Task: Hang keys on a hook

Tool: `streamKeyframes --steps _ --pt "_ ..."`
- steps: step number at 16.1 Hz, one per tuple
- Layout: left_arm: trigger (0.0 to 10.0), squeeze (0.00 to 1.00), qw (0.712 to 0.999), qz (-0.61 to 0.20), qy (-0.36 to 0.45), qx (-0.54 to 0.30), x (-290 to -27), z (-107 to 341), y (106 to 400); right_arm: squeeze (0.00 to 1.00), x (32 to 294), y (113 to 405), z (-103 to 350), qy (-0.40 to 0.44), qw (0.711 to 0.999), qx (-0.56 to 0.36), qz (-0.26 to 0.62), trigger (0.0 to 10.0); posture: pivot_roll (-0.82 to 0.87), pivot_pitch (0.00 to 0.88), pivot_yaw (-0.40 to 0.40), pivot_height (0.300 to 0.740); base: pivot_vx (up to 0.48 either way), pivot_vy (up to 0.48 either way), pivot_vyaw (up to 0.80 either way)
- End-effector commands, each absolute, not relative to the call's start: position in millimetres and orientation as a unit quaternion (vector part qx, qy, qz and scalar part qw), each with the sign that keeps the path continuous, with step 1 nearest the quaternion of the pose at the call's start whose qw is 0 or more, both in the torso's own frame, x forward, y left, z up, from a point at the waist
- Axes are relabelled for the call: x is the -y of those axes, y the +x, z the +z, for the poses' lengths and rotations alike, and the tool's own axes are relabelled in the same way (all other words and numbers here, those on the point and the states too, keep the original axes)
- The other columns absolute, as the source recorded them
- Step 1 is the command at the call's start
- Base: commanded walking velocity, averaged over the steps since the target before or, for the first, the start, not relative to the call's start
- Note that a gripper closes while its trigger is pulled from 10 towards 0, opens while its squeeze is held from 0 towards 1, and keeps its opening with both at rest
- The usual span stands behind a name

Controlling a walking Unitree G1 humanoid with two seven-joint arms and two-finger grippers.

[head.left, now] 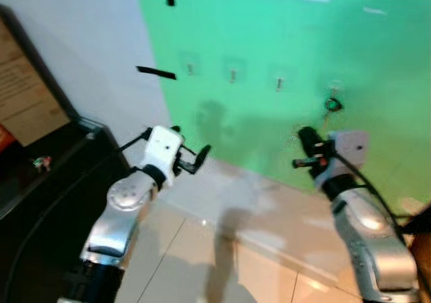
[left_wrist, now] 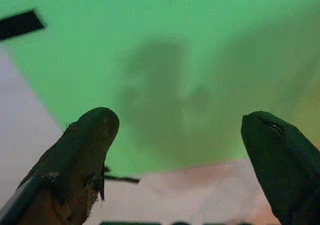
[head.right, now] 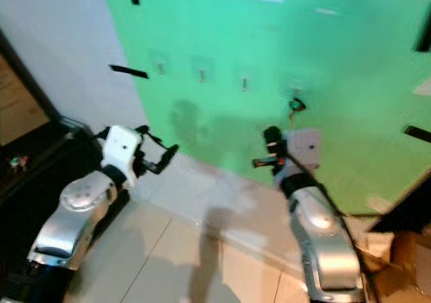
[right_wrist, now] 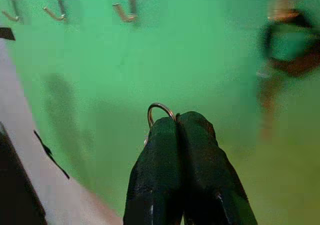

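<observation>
A row of small metal hooks [head.left: 232,74] runs across the green wall [head.left: 283,34]; three bare ones [right_wrist: 127,10] appear in the right wrist view. From the rightmost hook [head.left: 335,87] hangs a dark, blurred item [head.left: 332,104]. My right gripper [head.left: 304,135] is raised below and left of that hook, apart from the wall. It is shut on a silver key ring [right_wrist: 160,110], whose loop pokes out above the fingertips [right_wrist: 192,130]; whatever hangs from the ring is hidden. My left gripper [head.left: 192,141] is held up farther left, open and holding nothing, facing the wall [left_wrist: 180,130].
A black cabinet [head.left: 40,188] with a small coloured object [head.left: 42,161] on top stands at the left, a printed cardboard box also on it. Black tape strips [head.left: 156,73] mark the wall. Pale floor tiles [head.left: 202,249] lie below; a cardboard box [head.right: 411,249] sits lower right.
</observation>
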State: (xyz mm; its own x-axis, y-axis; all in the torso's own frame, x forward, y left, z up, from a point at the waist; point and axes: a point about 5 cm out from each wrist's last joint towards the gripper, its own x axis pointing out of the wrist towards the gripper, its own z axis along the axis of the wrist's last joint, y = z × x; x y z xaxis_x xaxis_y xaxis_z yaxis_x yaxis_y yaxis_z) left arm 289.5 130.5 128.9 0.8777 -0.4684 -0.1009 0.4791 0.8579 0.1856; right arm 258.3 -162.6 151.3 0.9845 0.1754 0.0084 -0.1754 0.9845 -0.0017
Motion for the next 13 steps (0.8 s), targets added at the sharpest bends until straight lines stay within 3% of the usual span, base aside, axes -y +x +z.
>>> streamKeyframes --steps 1,13 --pt "10.0 0.0 0.964 -0.242 0.11 -0.019 -137 132 290 0.0 155 262 155 0.004 0.994 0.011 0.11 10.0 -0.07 0.0 0.071 0.74 0.0 0.0 0.0" --pt "10.0 0.0 0.928 -0.365 0.071 -0.001 -120 143 284 0.0 142 296 178 0.051 0.99 0.047 0.125 10.0 -0.07 0.0 0.086 0.74 0.0 0.0 0.0"
